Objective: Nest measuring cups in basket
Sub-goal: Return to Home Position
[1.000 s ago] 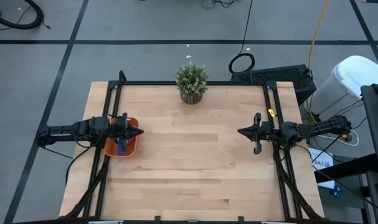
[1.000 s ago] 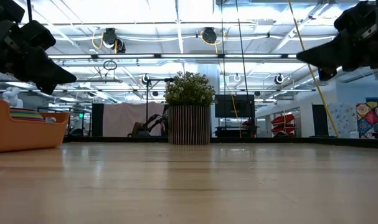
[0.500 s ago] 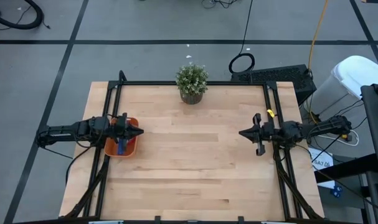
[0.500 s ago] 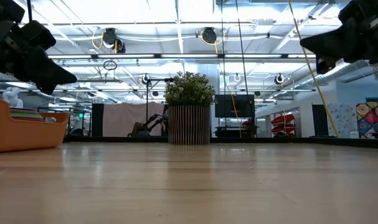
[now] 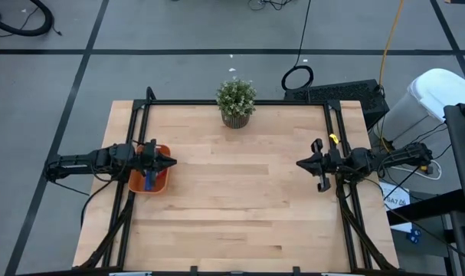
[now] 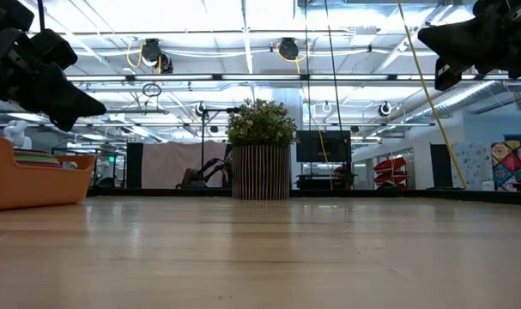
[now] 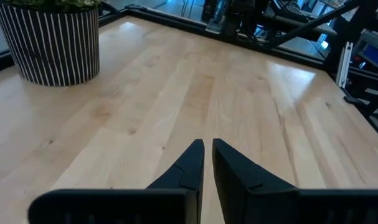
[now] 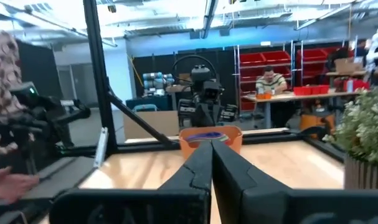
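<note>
The right gripper, fingers pressed together and empty, has drawn back toward the table's right edge and risen. The left gripper (also closed, empty) stays above the basket at the left edge, where the measuring cups lie. Nesting looks finished.

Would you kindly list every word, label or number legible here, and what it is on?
None can be read.
White tag right of the table: marks too small to read.
Colourful poster in the room behind: too small to read.
Left claw over the basket, right claw by the table's right edge: no lettering visible.
</note>
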Available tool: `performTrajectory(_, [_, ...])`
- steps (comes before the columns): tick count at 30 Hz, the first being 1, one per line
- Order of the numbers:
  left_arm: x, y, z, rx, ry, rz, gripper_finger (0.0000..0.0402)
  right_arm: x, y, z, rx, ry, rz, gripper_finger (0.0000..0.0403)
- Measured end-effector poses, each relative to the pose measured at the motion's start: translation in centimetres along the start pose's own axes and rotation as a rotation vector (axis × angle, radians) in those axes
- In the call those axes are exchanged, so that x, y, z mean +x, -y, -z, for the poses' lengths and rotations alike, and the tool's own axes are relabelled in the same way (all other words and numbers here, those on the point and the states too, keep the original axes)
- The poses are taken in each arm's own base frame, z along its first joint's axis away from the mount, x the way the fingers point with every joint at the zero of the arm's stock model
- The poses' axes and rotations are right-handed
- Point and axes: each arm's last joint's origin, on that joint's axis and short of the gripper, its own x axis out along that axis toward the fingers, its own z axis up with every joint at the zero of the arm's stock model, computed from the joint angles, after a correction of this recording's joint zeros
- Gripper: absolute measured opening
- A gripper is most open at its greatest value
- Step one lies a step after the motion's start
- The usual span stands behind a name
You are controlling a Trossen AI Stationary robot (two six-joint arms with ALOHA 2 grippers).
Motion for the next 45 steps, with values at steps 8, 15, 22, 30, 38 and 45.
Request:
performTrajectory(8, [0.0,0.0,0.0,0.0,0.0,0.0,0.0035,0.0,0.08,0.02,-0.047,-0.002,0.027,0.0])
performTrajectory(15, [0.0,0.0,0.0,0.0,0.0,0.0,0.0035,0.0,0.08,0.03,-0.054,-0.002,0.026,0.0])
performTrajectory(22, [0.01,0.0,0.01,0.0,0.0,0.0,0.0035,0.0,0.08,0.03,-0.054,-0.002,0.026,0.0])
performTrajectory(30, [0.01,0.0,0.01,0.0,0.0,0.001,0.0035,0.0,0.08,0.03,-0.054,-0.002,0.026,0.0])
performTrajectory(38, [0.01,0.0,0.01,0.0,0.0,0.001,0.0035,0.0,0.08,0.03,-0.055,-0.003,0.026,0.0])
performTrajectory(45, [0.01,0.0,0.01,0.0,0.0,0.001,0.0035,0.0,0.08,0.03,-0.055,-0.002,0.026,0.0])
